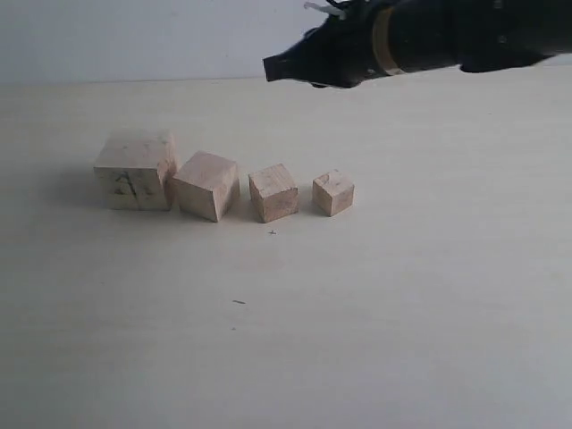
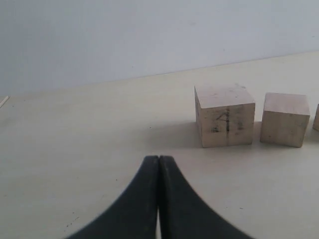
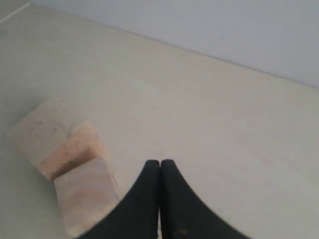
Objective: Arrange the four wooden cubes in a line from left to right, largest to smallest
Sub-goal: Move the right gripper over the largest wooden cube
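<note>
The four wooden cubes stand in a row on the table, stepping down in size from left to right. The largest cube (image 1: 134, 172) (image 2: 224, 114) (image 3: 42, 132) shows dark scribbles on its front face. Beside it come the second cube (image 1: 207, 184) (image 2: 284, 119) (image 3: 84, 196), the third cube (image 1: 273, 192) and the smallest cube (image 1: 333, 192). My right gripper (image 1: 271, 68) (image 3: 160, 162) hovers shut and empty, high behind the row. My left gripper (image 2: 159, 158) is shut and empty, high over the table short of the largest cube; the exterior view does not show it.
The pale table (image 1: 375, 304) stretches around the cubes, with a few tiny dark specks (image 1: 239, 302) in front of the row. A plain light wall (image 1: 134, 36) rises behind the table's far edge. The black right arm (image 1: 447, 36) spans the upper right.
</note>
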Available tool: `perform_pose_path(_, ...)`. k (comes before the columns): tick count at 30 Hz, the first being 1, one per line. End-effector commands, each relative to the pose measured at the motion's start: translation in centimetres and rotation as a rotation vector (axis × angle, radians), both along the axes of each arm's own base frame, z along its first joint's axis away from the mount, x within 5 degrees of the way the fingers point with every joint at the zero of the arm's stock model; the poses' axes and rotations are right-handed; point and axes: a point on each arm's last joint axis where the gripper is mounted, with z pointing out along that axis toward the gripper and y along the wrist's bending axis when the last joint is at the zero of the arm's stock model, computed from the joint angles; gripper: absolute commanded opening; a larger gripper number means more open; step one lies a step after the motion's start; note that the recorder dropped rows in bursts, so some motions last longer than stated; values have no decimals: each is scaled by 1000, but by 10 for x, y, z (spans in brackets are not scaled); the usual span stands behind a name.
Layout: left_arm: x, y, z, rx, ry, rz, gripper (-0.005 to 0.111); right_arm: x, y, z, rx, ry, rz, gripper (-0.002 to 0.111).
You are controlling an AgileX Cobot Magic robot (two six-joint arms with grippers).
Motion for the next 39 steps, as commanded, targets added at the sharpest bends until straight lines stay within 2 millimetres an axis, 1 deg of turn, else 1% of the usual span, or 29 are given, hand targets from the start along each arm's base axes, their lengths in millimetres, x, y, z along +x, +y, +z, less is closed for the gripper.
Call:
perform_pose_path(1,0,0,1,-2,-12,3,0,30,29,22,81,-44,54,0)
perform_pose_path(3,0,0,1,-2,-12,3,0,34,40,31,142,-19,117,0)
perform_pose_path(5,0,0,1,-2,-12,3,0,37,46,35,136,-62,128,0)
perform_pose_path(7,0,0,1,-2,-12,3,0,45,42,39,78,-157,59,0)
perform_pose_path(9,0,0,1,-2,-12,3,0,57,30,42,3,-256,-84,0)
perform_pose_path(11,0,0,1,-2,-12,3,0,70,12,44,-35,-297,-203,0)
perform_pose_path(17,0,0,1,-2,-12,3,0,100,-42,44,-65,-301,-339,0)
perform_pose_path(20,0,0,1,-2,-12,3,0,113,-71,46,-158,-363,-424,0)
perform_pose_path(22,0,0,1,-2,-12,3,0,116,-84,50,-226,-399,-499,0)
perform_pose_path(24,0,0,1,-2,-12,3,0,116,-95,49,-366,-410,-574,0)
perform_pose_path(25,0,0,1,-2,-12,3,0,115,-99,48,-414,-384,-607,0)
perform_pose_path(27,0,0,1,-2,-12,3,0,111,-105,42,-510,-266,-628,0)
perform_pose_path(29,0,0,1,-2,-12,3,0,106,-106,36,-522,-106,-590,0)
perform_pose_path(30,0,0,1,-2,-12,3,0,102,-102,33,-517,-25,-518,0)
perform_pose_path(31,0,0,1,-2,-12,3,0,97,-94,30,-506,33,-406,0)
perform_pose_path(32,0,0,1,-2,-12,3,0,93,-85,30,-509,50,-270,0)
perform_pose_path(33,0,0,1,-2,-12,3,0,87,-73,32,-450,76,-128,0)
perform_pose_path(34,0,0,1,-2,-12,3,0,80,-57,35,-350,88,12,0)
perform_pose_path(36,0,0,1,-2,-12,3,0,70,-30,40,-176,102,230,0)
perform_pose_path(37,0,0,1,-2,-12,3,0,68,-18,41,-135,102,307,0)
perform_pose_path(38,0,0,1,-2,-12,3,0,67,-10,41,-123,112,343,0)
perform_pose_path(39,0,0,1,-2,-12,3,0,65,3,38,-137,119,385,0)
